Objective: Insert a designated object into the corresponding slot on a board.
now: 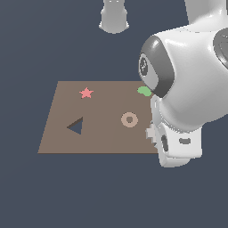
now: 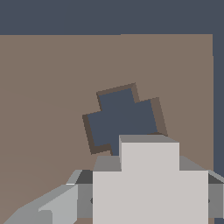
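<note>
The brown board (image 1: pixel 98 133) lies flat on the dark floor. In the wrist view the slot (image 2: pixel 122 118) shows as a dark cross-like cutout in the board (image 2: pixel 43 109). The designated object (image 2: pixel 148 183), a pale grey notched piece, sits just in front of the slot and hides its near edge. My gripper (image 2: pixel 148 199) is shut on this piece, with a grey finger (image 2: pixel 57 205) showing at its side. In the exterior view the piece (image 1: pixel 150 132) peeks out beside the white hand (image 1: pixel 180 147) over the board's right end. The arm hides the slot there.
On the board are a red star (image 1: pixel 86 92), a green blob (image 1: pixel 144 91), a tan ring (image 1: pixel 129 119) and a dark triangular cutout (image 1: pixel 76 126). A white robot base (image 1: pixel 114 18) stands behind the board.
</note>
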